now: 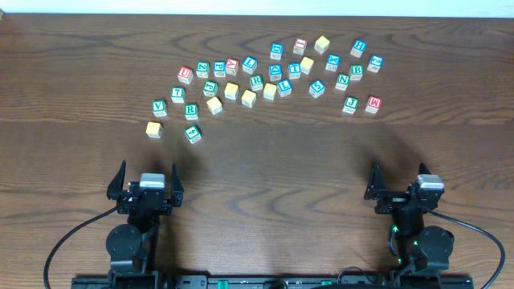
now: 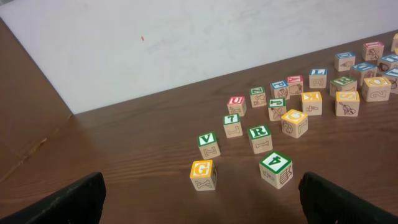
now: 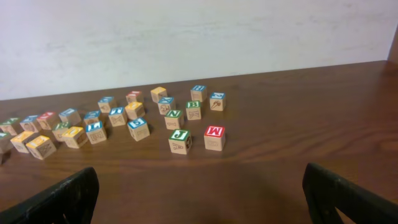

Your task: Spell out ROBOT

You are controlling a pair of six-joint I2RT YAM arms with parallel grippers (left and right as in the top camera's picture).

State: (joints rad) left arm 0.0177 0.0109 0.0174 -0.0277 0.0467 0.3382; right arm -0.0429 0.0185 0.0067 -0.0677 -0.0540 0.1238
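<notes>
Entry: spelling not begun. Your left gripper (image 1: pixel 149 168) and right gripper (image 1: pixel 399 172) stood wide open, empty, well short of the R cube (image 1: pixel 190 110). The B cube (image 1: pixel 356 71) lay far right of the R cube. Next, likely: centre the left gripper over the R cube.

My left gripper (image 2: pixel 199 186) is cut off by the bottom of the left wrist view, so only two dark fingers (image 2: pixel 68 202) poke in. My right gripper (image 3: pixel 199 186) is cropped the same way in the right wrist view. A blue-topped cube (image 2: pixel 393 74) is sliced by the left wrist view's right side, and a tan cube (image 3: pixel 3 143) by the right wrist view's left side. From overhead, the yellow cubes (image 1: pixel 231 90) toward the table's (image 1: pixel 273 193) far edge carry marks too small for me to read.
</notes>
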